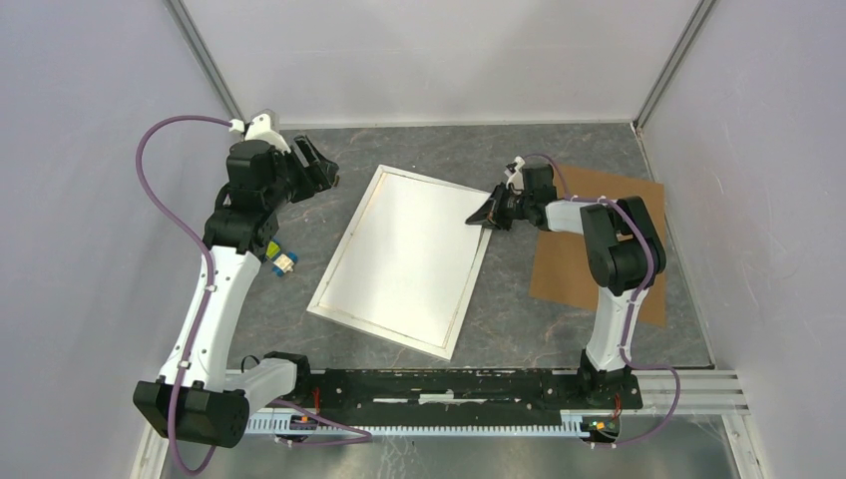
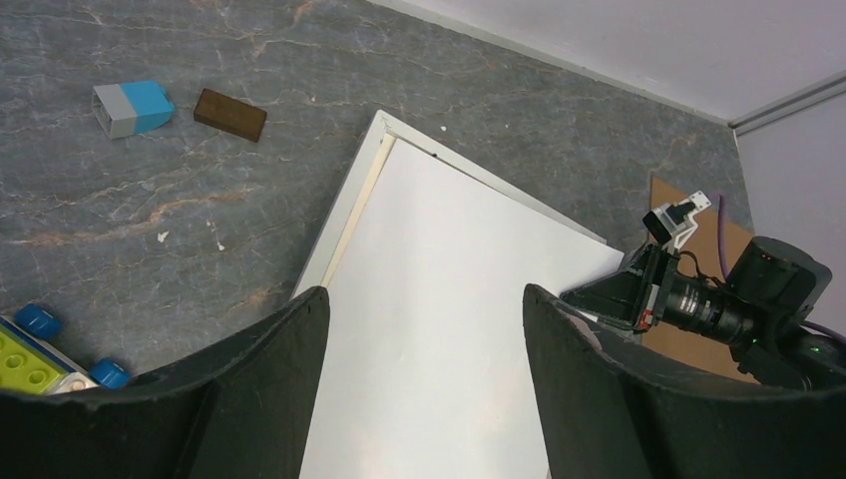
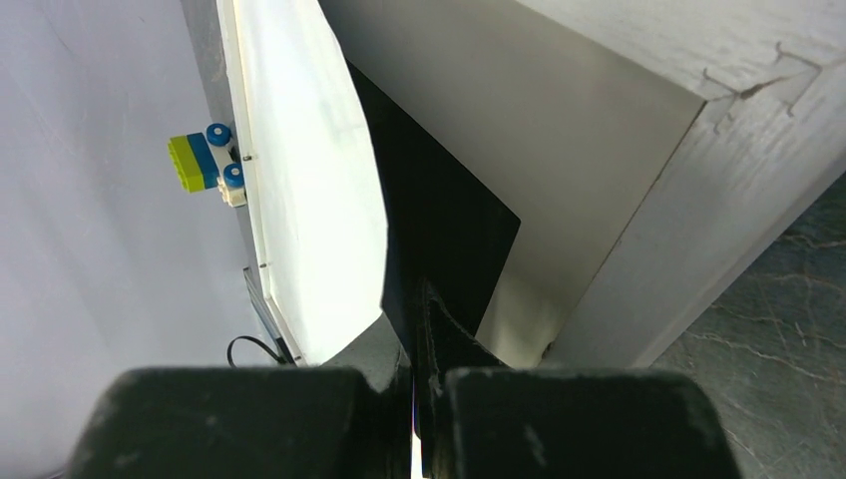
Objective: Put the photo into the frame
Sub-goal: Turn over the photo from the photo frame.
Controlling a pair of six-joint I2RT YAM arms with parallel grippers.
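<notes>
Top external view first, from the near edge outward: we count two arms, the left arm [image 1: 214, 289] and the right arm [image 1: 614, 299], rising from one black rail [image 1: 429, 384] on a grey, marble-veined table [image 1: 519, 324]. Next lies one frame [image 1: 344, 244], a thin-edged white rectangle, flat on the table and turned at a slant. Inside it lies one photo [image 1: 404, 254], plain white side up, a smooth matte sheet. Along its left side a narrow cream strip shows between sheet and rim. Left of the frame sits one toy block [image 1: 282, 261], green, blue and white plastic with round blue wheels. To the right, partly under the right arm, lies one brown board [image 1: 554, 269], flat and dull like cardboard, near the frame but not touching it.

Farther on, the right gripper [image 1: 486, 215] meets the photo's far right corner. In the right wrist view its black fingers are pressed together on the thin sheet, which curves near them. The left gripper [image 1: 314, 170] hovers near the frame's far left corner, jaws spread wide, holding nothing. Farthest, in the left wrist view, we see two more small pieces on the table, near each other: one blue-and-grey block [image 2: 133, 107] and one brown block [image 2: 229, 114].
</notes>
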